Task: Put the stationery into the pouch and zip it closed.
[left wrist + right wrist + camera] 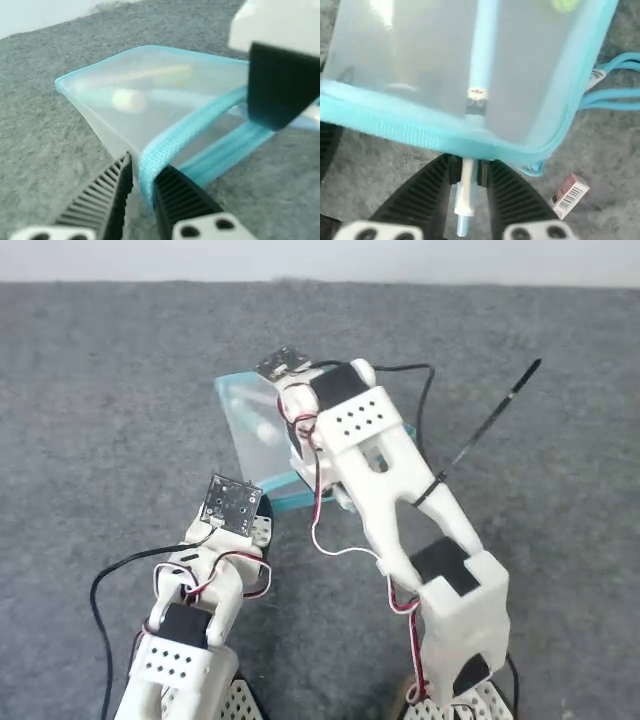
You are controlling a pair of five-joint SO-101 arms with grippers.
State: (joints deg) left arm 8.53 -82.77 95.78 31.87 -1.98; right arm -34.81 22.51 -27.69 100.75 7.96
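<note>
Now the left end effector (142,192) pinches the pouch (165,107) by its teal edge. The right end effector (466,182) is at a slim white and light-blue pen sticking out of the pouch, the pouch just ahead with stationery (129,99) inside.

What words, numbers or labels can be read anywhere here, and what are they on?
On the small red and white block: a barcode label; any digits are too small to read.
On the small white tag at the corner of the clear plastic pouch with blue trim: too blurred to read.
Nothing else carries legible text.
</note>
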